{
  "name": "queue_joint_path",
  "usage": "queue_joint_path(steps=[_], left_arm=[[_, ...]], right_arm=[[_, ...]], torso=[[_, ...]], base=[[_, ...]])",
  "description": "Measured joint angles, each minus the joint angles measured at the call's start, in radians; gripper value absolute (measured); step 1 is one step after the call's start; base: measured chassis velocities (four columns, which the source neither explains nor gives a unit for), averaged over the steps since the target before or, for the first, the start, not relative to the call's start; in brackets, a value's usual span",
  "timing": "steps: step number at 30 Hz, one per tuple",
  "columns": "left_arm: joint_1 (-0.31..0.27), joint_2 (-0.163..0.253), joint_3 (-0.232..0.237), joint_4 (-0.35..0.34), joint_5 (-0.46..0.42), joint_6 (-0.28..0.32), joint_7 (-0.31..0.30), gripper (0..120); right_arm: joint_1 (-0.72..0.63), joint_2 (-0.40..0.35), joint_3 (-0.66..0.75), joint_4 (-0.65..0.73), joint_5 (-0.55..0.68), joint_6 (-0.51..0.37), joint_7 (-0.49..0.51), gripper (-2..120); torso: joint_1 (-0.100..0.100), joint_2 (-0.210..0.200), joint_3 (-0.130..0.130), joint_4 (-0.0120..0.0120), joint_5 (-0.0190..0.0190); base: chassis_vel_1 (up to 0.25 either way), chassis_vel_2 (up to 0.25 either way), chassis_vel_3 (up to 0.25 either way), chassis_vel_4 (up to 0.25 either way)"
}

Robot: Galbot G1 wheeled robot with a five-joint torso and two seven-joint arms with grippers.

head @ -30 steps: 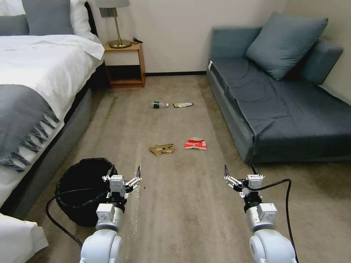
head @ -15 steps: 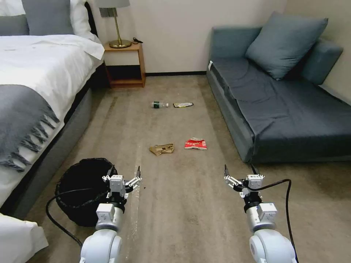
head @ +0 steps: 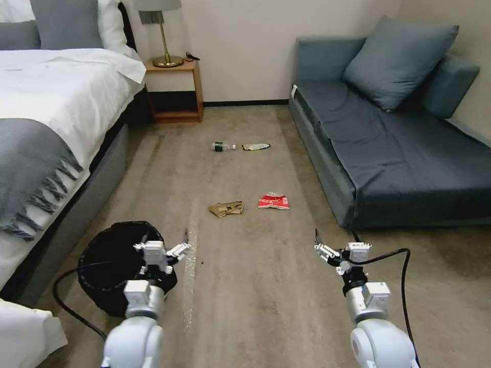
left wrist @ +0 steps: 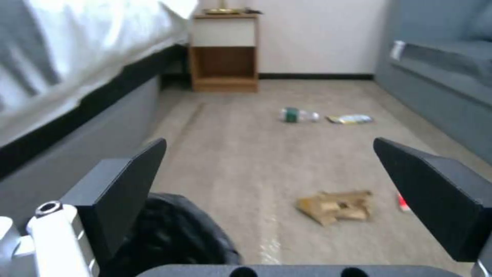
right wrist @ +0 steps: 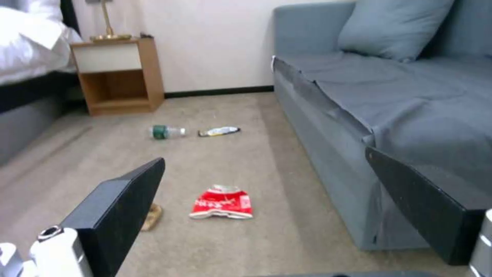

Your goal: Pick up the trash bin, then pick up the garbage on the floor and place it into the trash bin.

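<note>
Head view: a white-sheeted bed (head: 61,87) with a grey fringed throw runs down the robot's left, and a blue-grey sofa (head: 399,148) with a loose cushion (head: 399,59) fills the right. Beige carpet (head: 255,286) lies between them. Against the far wall, a wooden nightstand (head: 174,89) carries a brass lamp (head: 164,41).

The trash bin (head: 110,258), round and lined with a crinkled black bag, stands on the carpet close to the bed's lower corner, at the robot's near left. The left gripper (head: 163,244) hangs over the bin's right rim with its jaws spread wide; I cannot tell whether it touches the liner. In the left wrist view the bag's black edge (left wrist: 174,231) sits just below one dark finger (left wrist: 128,192).

The right gripper (head: 335,243) hovers above bare carpet near the sofa's front corner, well apart from the bin, its jaws also spread wide and holding nothing.

The garbage lies on the carpet ahead of both arms. A crumpled brown paper bag (head: 226,208) and a flattened red-and-white packet (head: 274,201) lie near each other in the middle of the floor. Farther off, toward the nightstand, a clear bottle with a green label (head: 223,146) lies on its side just beside a yellow-silver snack wrapper (head: 255,146).
</note>
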Motion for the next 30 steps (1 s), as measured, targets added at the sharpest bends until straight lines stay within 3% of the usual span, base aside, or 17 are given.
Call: queue_joint_path(steps=[25, 30], left_arm=[[-0.123, 0.270, -0.256, -0.161, -0.634, 0.295, -0.295, 100], [-0.129, 0.284, -0.269, -0.169, -0.667, 0.311, -0.311, 100]], right_arm=[[0.088, -0.305, -0.074, 0.186, 0.516, -0.217, 0.223, 100], [0.110, -0.382, -0.092, 0.227, 0.648, -0.264, 0.277, 100]], torso=[[0.000, 0.000, 0.000, 0.0000, 0.0005], [0.000, 0.000, 0.000, 0.0001, 0.0000]], base=[[0.000, 0.000, 0.000, 0.000], [0.000, 0.000, 0.000, 0.000]])
